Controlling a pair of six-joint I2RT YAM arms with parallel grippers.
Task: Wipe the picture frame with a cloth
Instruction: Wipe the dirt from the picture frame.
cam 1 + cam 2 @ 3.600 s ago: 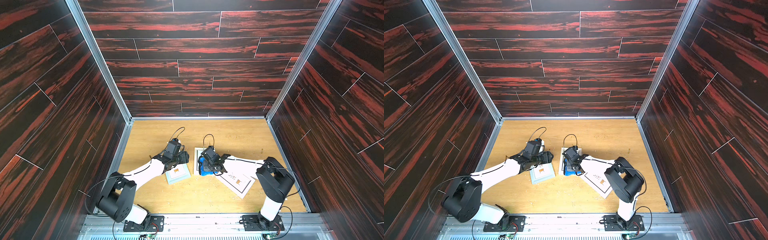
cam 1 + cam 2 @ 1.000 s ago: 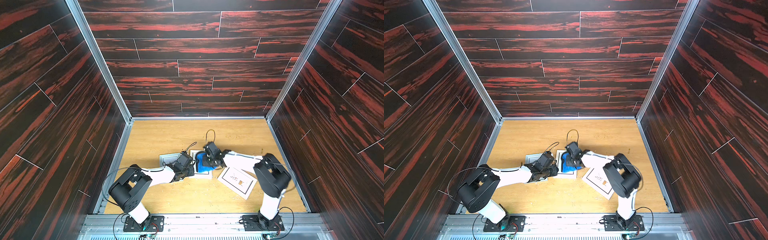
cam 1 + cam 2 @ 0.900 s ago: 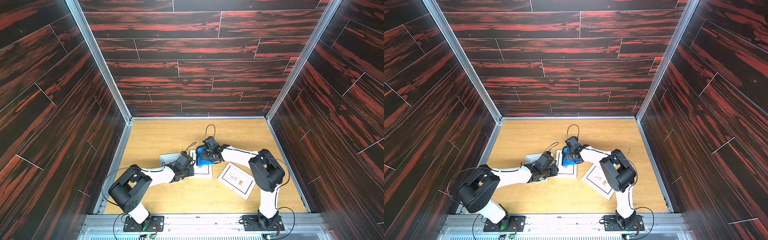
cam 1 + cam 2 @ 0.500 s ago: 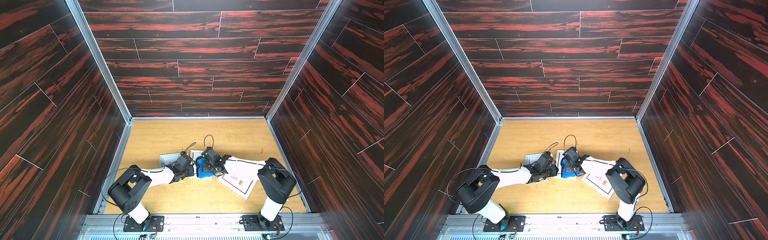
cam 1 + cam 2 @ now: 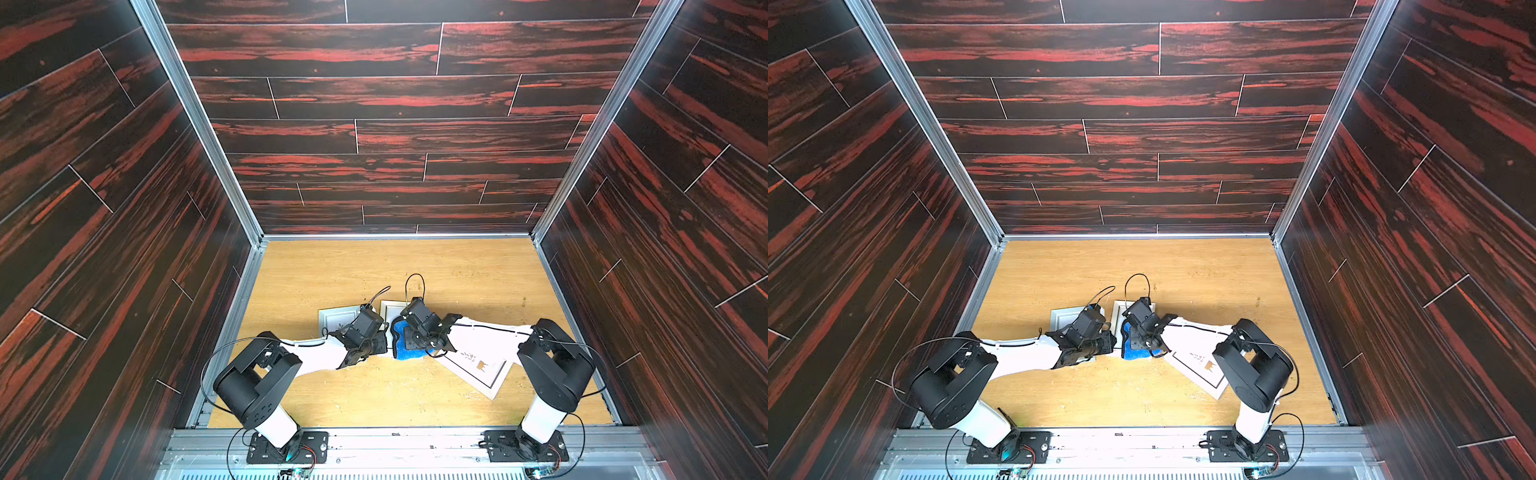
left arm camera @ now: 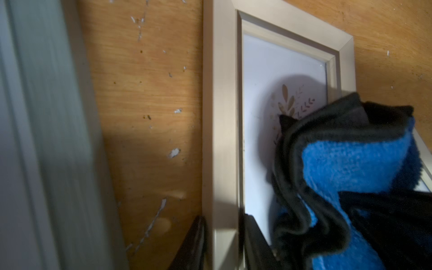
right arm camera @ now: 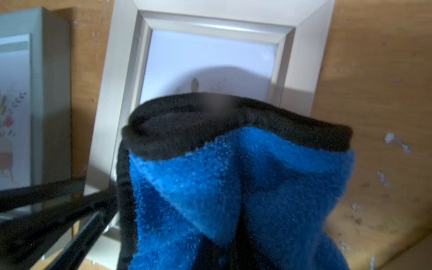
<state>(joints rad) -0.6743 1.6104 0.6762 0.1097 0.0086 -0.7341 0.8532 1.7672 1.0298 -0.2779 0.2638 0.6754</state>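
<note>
The bunched bright blue fluffy cloth with black trim (image 7: 233, 187) buries the right gripper's (image 5: 415, 343) fingertips and, beyond them, most of the pale silver rectangular picture frame's (image 7: 112, 81) print (image 7: 210, 60). The left gripper's (image 6: 224, 254) dark fingers (image 6: 195, 245) run off the picture's edge.

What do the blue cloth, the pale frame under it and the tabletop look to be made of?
The bright blue fluffy cloth: microfibre-like pile, fuzzy nap visible, black stitched edging. The pale rectangular picture frame: satin, brushed-looking finish, mitred corners; metal or coated wood, unclear. The tabletop: light wood-grain board, perhaps laminate, surface chipped in pale flecks.
</note>
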